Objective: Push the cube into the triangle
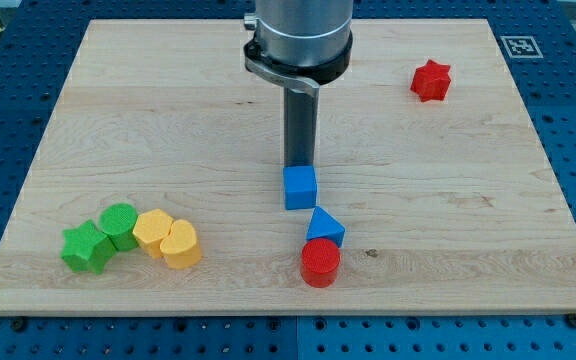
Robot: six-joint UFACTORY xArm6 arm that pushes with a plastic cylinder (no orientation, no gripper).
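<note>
Right at the top edge of the blue cube (300, 187) sits my tip (299, 165), a bare rod holding nothing, apparently touching the cube's far side. Just below the cube, toward the view's bottom right, lies the blue triangle (324, 227), a small gap apart from it. A red cylinder (320, 263) touches the triangle's lower edge. Well left of the cube cluster a green star (86, 247), green cylinder (120, 224), and a yellow hexagon and heart. A red star (431, 81) lies far up-right on the wooden board (468, 200).
</note>
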